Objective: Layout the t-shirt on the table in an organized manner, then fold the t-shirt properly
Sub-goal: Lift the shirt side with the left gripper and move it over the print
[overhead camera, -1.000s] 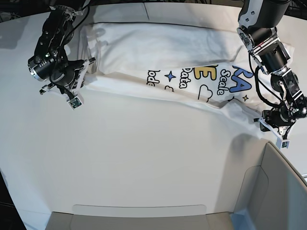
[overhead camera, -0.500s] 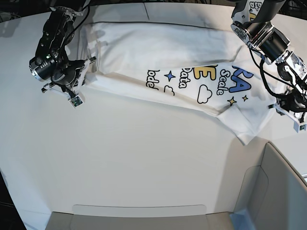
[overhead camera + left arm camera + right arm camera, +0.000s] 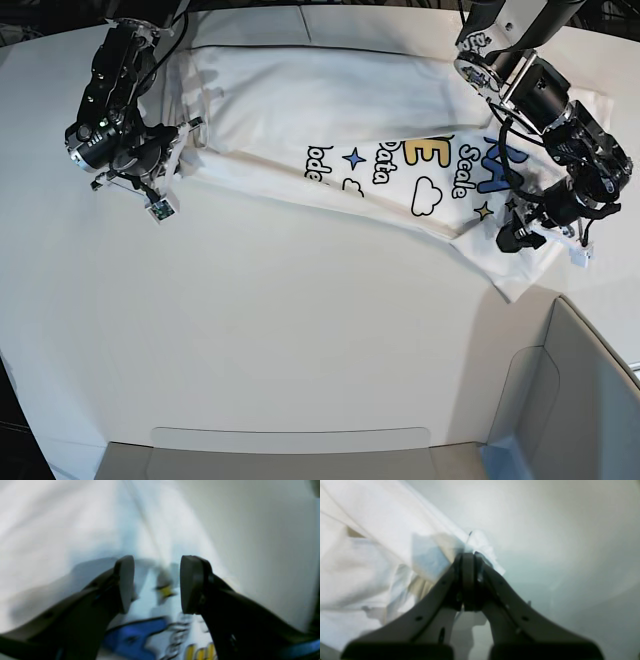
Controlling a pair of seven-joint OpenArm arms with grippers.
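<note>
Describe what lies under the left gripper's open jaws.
Under the left gripper lies the t-shirt, showing blurred blue and yellow print. The table beneath that cloth is covered.

Base view: we look down from high above on the whole bench (image 3: 300, 330), both arms in frame, one at upper left, one at right. Left wrist view: we sit just behind the left tool (image 3: 156, 583), very near, blurred, facing the t-shirt (image 3: 140, 635) print. Right wrist view: close behind the right tool (image 3: 468, 580), facing cloth and bare bench. Each wrist view shares with the base view only the shirt patch by its own tool.
</note>
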